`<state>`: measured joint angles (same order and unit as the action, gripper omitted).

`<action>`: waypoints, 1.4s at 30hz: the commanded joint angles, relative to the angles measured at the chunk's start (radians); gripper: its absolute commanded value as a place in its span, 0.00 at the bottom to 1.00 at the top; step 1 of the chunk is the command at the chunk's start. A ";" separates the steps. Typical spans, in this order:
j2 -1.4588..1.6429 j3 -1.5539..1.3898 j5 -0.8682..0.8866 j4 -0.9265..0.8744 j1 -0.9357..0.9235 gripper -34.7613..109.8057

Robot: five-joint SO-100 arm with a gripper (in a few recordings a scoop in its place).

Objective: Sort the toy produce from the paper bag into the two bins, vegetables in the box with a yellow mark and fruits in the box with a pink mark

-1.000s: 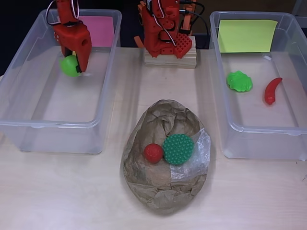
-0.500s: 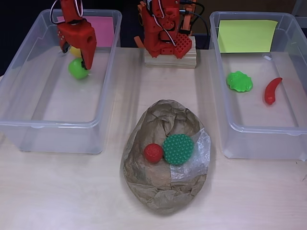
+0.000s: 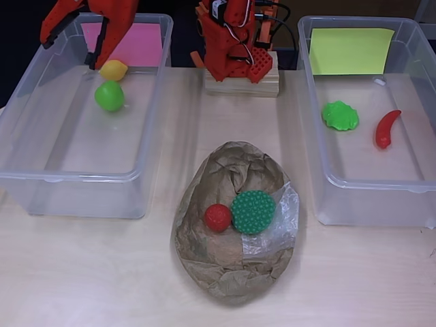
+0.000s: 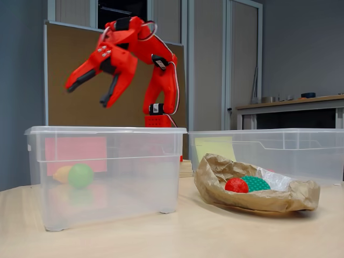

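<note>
The red gripper (image 4: 86, 91) is open and empty, raised well above the left clear bin (image 3: 41, 180); its fingers (image 3: 58, 24) spread over the bin's far end by the pink mark (image 3: 139, 44). In that bin lie a green ball fruit (image 3: 109, 96) and a yellow lemon (image 3: 114, 69). The right bin (image 3: 354, 197) with the yellow mark (image 3: 351, 51) holds a green leafy vegetable (image 3: 340, 115) and a red chili (image 3: 386, 129). The flattened paper bag (image 3: 235, 266) in the middle carries a red strawberry-like ball (image 3: 218, 217) and a dark green bumpy piece (image 3: 253, 212).
The arm's base (image 3: 235, 48) stands on a wooden block (image 3: 242, 85) between the bins at the back. Bare table (image 3: 102, 272) lies in front of the bins and around the bag.
The gripper let go of the green ball, which now rests in the left bin beside the lemon. The gripper then rose and opened wide above the bin.
</note>
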<state>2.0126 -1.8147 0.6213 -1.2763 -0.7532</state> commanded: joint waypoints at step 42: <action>-0.808 0.095 0.069 0.364 0.805 0.50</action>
<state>1.2210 -1.7641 0.6688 -0.8989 0.0644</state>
